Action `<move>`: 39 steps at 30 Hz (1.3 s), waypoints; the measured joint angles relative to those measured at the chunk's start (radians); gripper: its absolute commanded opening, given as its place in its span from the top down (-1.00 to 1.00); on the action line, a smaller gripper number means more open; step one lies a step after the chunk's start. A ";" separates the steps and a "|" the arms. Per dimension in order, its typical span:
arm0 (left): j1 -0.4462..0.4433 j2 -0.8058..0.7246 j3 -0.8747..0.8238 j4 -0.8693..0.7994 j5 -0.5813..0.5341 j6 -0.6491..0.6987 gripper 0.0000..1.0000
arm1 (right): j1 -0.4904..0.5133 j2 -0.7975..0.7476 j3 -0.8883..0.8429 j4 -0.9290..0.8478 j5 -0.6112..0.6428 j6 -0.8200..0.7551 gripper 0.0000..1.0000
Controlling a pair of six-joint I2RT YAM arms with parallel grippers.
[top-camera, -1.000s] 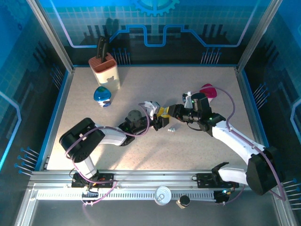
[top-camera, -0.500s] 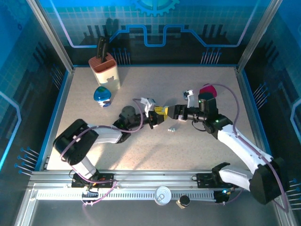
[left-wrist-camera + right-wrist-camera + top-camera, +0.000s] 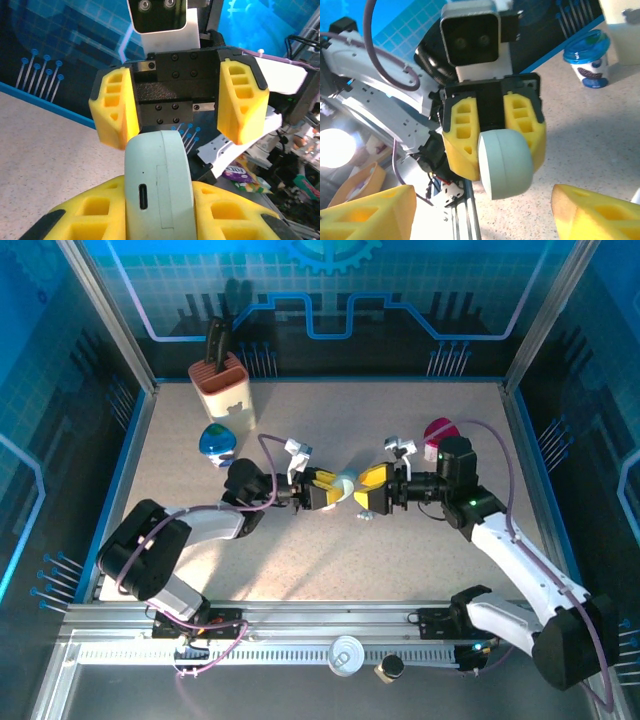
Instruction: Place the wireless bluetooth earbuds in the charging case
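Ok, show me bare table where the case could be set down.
Bare table runs between the two forearms and the near rail, and along the back wall between the knife block and the pink case. Crowded: the centre, where the left gripper holds the charging case facing the open right gripper, earbuds lying nearby.

1. The charging case (image 3: 158, 187) in the left claw (image 3: 328, 490): smooth pale plastic, soft satin sheen.
2. The pads (image 3: 112, 107) of the right claw (image 3: 177, 105) facing it: yellow, foam-like, matt, with moulded cells.
3. The black plate (image 3: 175, 72) between those pads: matt, with a rough grainy patch.
4. The worktop (image 3: 45, 150) beneath both claws: speckled, finely grainy, matt.
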 measured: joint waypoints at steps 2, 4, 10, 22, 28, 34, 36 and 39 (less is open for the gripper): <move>0.000 0.013 0.012 0.012 0.022 -0.024 0.99 | 0.014 0.022 0.001 0.003 -0.008 0.000 -0.31; 0.000 0.017 0.015 0.021 0.037 -0.039 1.00 | 0.026 0.050 0.005 0.003 -0.012 0.001 -0.25; -0.002 0.019 0.029 0.036 0.074 -0.070 1.00 | 0.049 0.106 0.027 0.017 -0.013 0.013 -0.06; 0.007 0.030 0.030 0.041 0.093 -0.082 1.00 | 0.058 0.126 0.039 0.055 -0.016 0.030 0.53; 0.013 0.037 0.029 0.042 0.084 -0.074 0.23 | 0.058 0.122 0.039 0.051 0.013 0.032 0.90; 0.002 0.014 -0.016 0.067 -0.032 0.064 -0.59 | 0.059 0.119 0.022 0.122 0.128 0.167 0.94; 0.003 -0.008 -0.055 0.065 -0.119 0.144 -0.72 | 0.058 0.119 0.012 0.163 0.169 0.257 0.92; 0.005 -0.033 -0.101 0.062 -0.239 0.276 -0.85 | 0.055 0.119 0.002 0.212 0.222 0.396 0.90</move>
